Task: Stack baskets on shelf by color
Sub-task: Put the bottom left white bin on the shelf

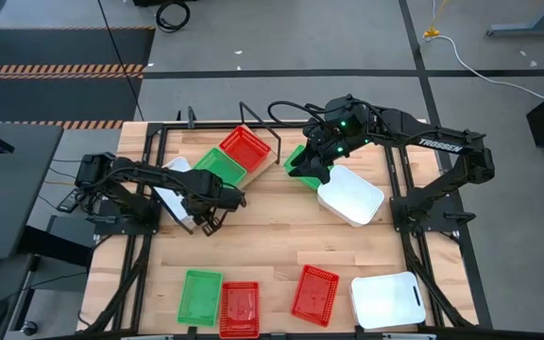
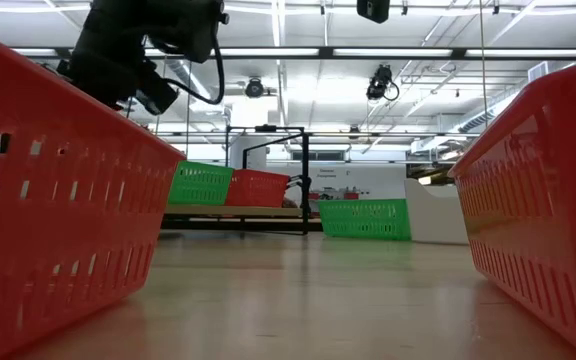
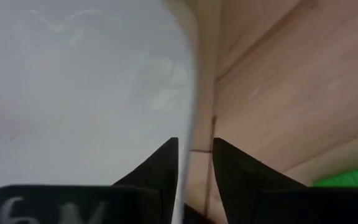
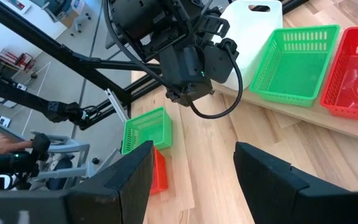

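Observation:
A white basket [image 1: 171,189] sits on the shelf's left end, with my left gripper [image 3: 194,146] part open around its rim. A green basket [image 1: 220,166] and a red basket [image 1: 246,147] sit on the shelf plank. My right gripper [image 4: 194,155] hangs open and holds nothing, high over another green basket [image 1: 299,157] near the shelf's right end. A second white basket [image 1: 350,195] rests on the table below it. My left gripper has the white basket's thin side wall [image 3: 188,124] between its two fingers, one finger on the inner face and one outside. The fingers come from above, pointing steeply down.
Along the near edge lie a green basket [image 1: 199,295], two red baskets [image 1: 239,308] [image 1: 314,295] and a white basket [image 1: 387,299]. Bare wood [image 1: 272,236] stretches across the table's middle. Black frame bars [image 1: 149,142] run along both sides.

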